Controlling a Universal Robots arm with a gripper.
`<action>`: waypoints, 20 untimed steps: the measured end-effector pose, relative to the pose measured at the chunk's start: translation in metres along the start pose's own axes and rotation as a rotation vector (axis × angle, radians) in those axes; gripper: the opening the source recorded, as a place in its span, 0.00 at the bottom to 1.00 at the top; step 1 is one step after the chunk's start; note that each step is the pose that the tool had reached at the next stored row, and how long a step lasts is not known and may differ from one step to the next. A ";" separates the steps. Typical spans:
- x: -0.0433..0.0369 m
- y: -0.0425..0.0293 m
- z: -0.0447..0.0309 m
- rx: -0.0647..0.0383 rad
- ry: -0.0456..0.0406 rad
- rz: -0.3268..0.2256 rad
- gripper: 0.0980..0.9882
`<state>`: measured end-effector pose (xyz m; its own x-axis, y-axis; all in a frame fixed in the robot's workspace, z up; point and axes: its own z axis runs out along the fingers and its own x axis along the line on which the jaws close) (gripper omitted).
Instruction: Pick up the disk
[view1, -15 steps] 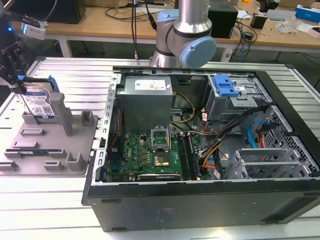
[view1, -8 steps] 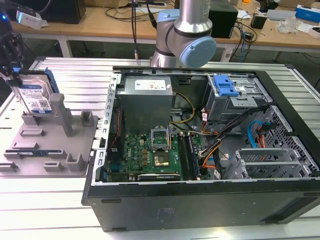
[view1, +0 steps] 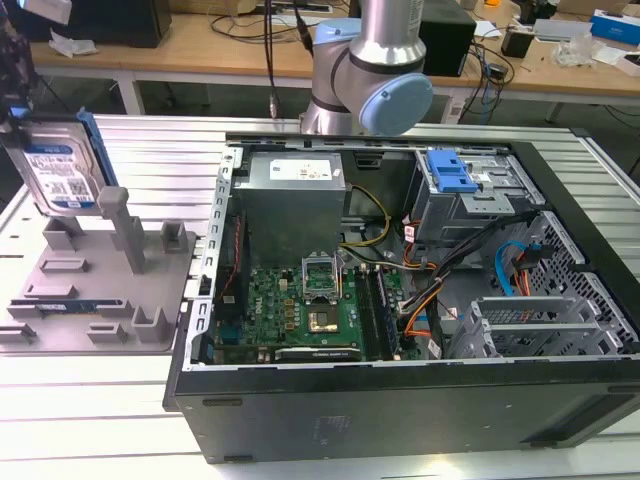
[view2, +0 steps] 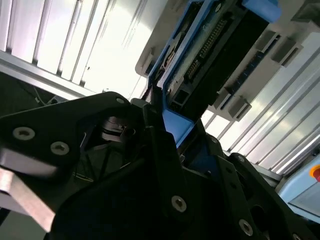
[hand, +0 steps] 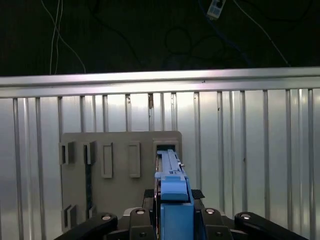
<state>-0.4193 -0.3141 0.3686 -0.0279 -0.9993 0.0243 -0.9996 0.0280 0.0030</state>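
Already the disk (view1: 62, 172) hangs clear above the grey holder (view1: 95, 280) at the exterior view's left, label facing the camera, with the tool (hand: 172, 220) clamped on its blue rail end in both wrist views. The grip looks narrow (it sits on the plastic rail, not the metal body), so I judge the main risk to be the disk pivoting or slipping out if the arm (view1: 372, 70) swings quickly; a fall would land it on the holder's upright posts (view1: 125, 225) or the ribbed bench (view1: 90, 400). A low sideways move could also clip the tallest post, which stands just below the disk's lower edge. Beside the holder lies the open computer case (view1: 400, 300), its raised wall near the holder and a possible obstacle. Behind, desks (view1: 200, 50) carry cables and boxes.
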 end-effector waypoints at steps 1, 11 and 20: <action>0.0001 0.0000 -0.0043 0.000 -0.0001 0.000 0.30; 0.0015 0.0002 -0.0607 0.000 -0.0001 0.000 0.30; 0.0028 0.0004 -0.1132 0.000 -0.0001 0.000 0.30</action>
<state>-0.4193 -0.3141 0.4819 -0.0275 -0.9993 0.0242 -0.9996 0.0276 0.0030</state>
